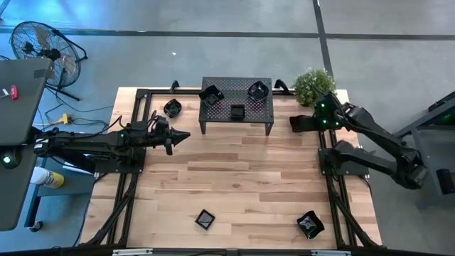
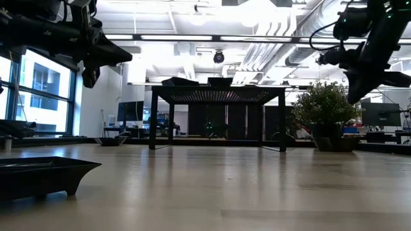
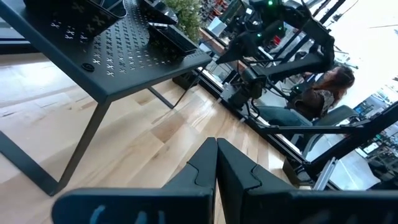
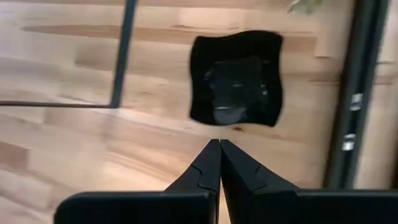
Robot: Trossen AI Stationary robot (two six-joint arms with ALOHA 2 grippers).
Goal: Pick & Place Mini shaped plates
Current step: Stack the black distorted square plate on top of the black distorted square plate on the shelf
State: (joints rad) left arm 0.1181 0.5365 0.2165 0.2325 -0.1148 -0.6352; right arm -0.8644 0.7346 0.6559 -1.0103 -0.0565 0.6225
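Three mini shaped plates (image 1: 211, 94) (image 1: 257, 90) (image 1: 237, 112) sit on the black perforated rack (image 1: 237, 122) at the table's far side. Another plate (image 1: 173, 107) lies on the table left of the rack. Two more (image 1: 205, 219) (image 1: 310, 225) lie near the front edge. My right gripper (image 1: 293, 123) hangs shut, tipped downward, right of the rack and well above the table (image 2: 357, 96). Its wrist view shows a black wavy-edged square plate (image 4: 236, 78) flat on the table below the fingertips (image 4: 219, 144). My left gripper (image 1: 183, 135) is shut, level, in front of the rack's left end.
A potted plant (image 1: 313, 85) stands at the rack's right, close behind my right arm. The rack's legs (image 4: 121, 56) stand near the plate under my right gripper. Black frame rails (image 1: 334, 192) run along both table sides. The middle of the wooden table (image 1: 242, 178) is bare.
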